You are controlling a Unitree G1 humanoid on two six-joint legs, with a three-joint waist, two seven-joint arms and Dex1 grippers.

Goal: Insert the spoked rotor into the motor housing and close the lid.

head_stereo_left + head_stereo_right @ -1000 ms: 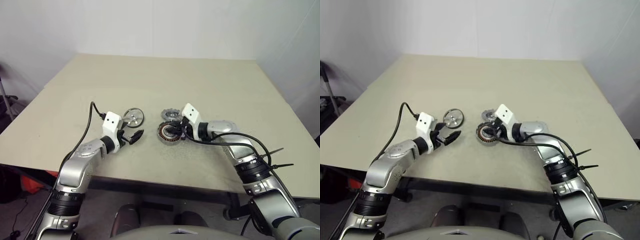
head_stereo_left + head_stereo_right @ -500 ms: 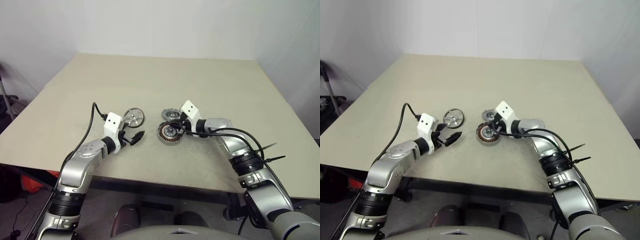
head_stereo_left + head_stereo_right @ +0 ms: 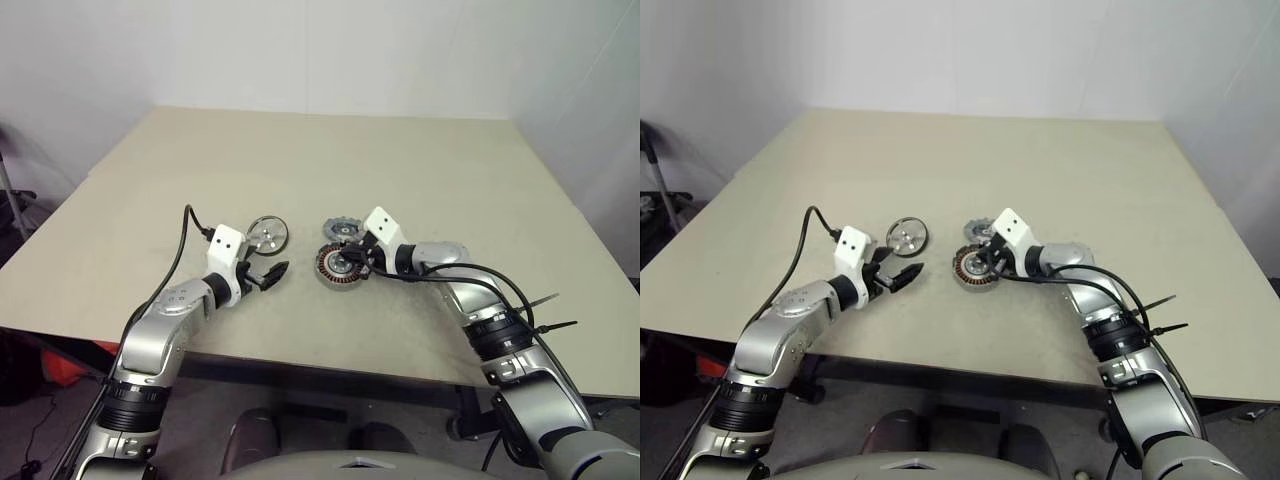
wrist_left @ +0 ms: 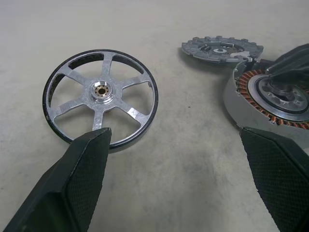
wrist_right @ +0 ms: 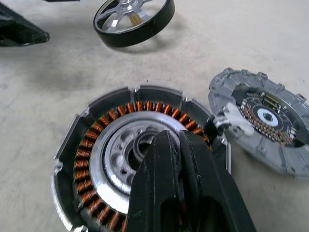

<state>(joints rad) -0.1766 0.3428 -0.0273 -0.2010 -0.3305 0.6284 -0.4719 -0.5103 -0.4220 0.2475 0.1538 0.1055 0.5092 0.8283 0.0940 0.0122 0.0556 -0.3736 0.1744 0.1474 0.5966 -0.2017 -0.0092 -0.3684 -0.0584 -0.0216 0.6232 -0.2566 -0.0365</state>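
Both arms reach in low over the table [image 3: 420,160]. The left gripper [image 3: 268,272] hangs just above it, fingers spread wide, aimed inward. The right gripper [image 3: 352,262] angles down toward it, fingers [image 5: 169,179] pressed together.

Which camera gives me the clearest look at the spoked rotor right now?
The left wrist view: the spoked rotor lies flat on the table, all its spokes and its hub plain to see. The right wrist view catches it cut off at the picture's edge. The head views show it as a small disc beyond the left gripper.
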